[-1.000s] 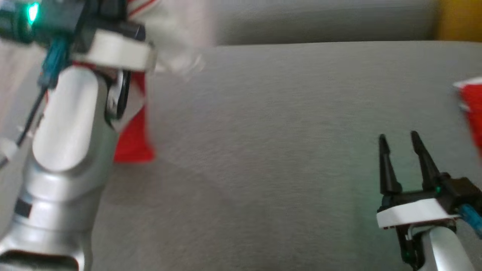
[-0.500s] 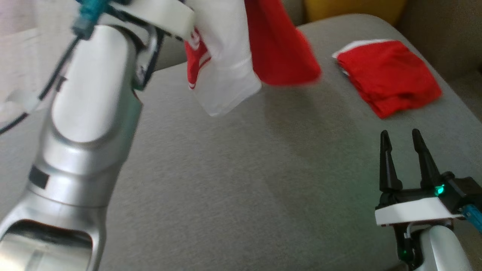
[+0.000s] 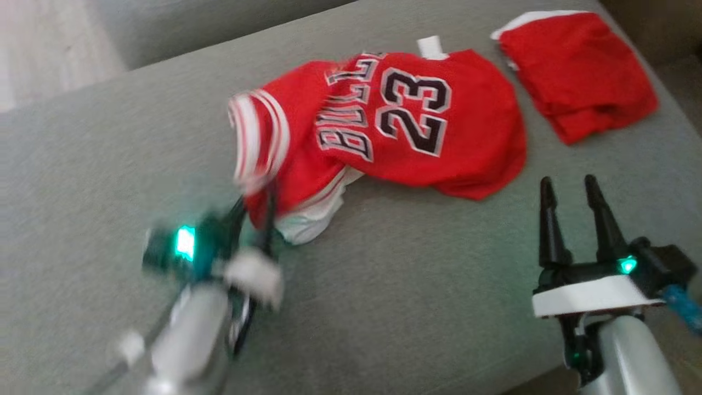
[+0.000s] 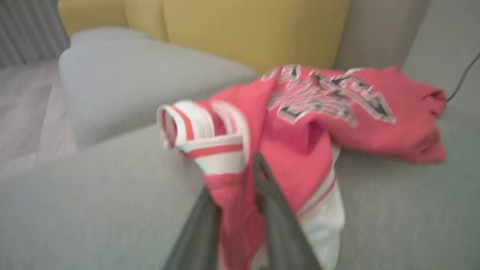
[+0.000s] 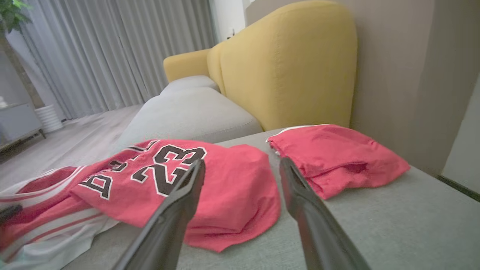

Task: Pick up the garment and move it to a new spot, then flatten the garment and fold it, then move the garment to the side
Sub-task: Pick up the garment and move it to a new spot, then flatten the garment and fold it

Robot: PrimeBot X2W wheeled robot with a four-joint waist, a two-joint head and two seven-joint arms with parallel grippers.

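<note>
Pinching a fold beside the white-striped armhole, the left gripper (image 3: 256, 204) holds the red jersey (image 3: 422, 126) with its jaws nearly closed on the cloth. The jersey lies bunched mid-cushion on the grey sofa seat (image 3: 411, 307), its black-and-white 23 facing up, near a second red garment (image 3: 576, 71) folded at the far right. The right gripper (image 3: 567, 189) hovers near the jersey's right hem, jaws wide and empty. The relocation looks done; flattening appears to be the step in hand. The next move likely calls for both grippers to take opposite edges and draw the thin, limp fabric taut across the coarse woven upholstery, easing out its doubled-over left side.
</note>
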